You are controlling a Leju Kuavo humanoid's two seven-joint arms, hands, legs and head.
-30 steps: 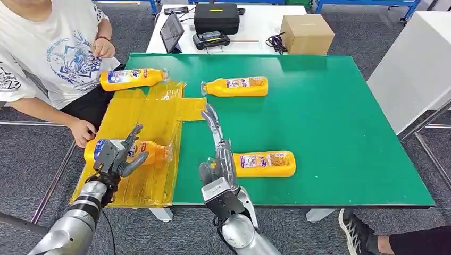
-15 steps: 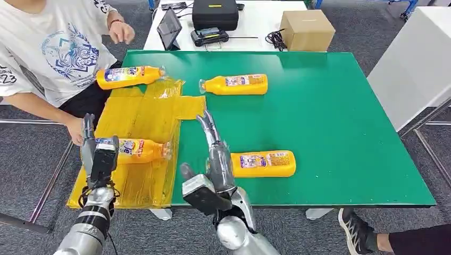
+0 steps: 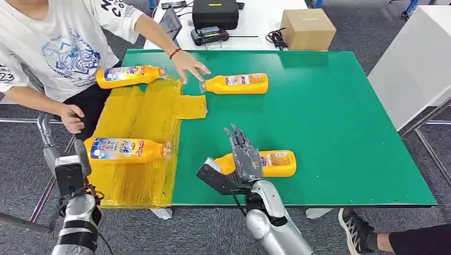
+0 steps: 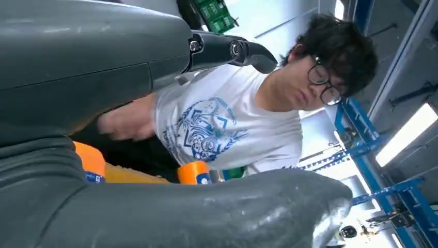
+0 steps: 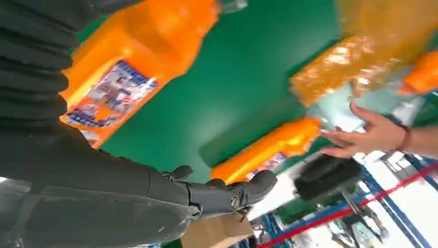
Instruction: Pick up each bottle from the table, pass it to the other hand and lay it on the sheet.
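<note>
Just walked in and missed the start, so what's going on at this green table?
The robot is moving orange bottles onto the yellow sheet. One bottle lies on the sheet's near part; the left hand is off the table's edge, holding nothing. The right hand hangs open over the near bottle on the table. A person's hand reaches toward the far bottle; another bottle lies at the sheet's far edge.
</note>
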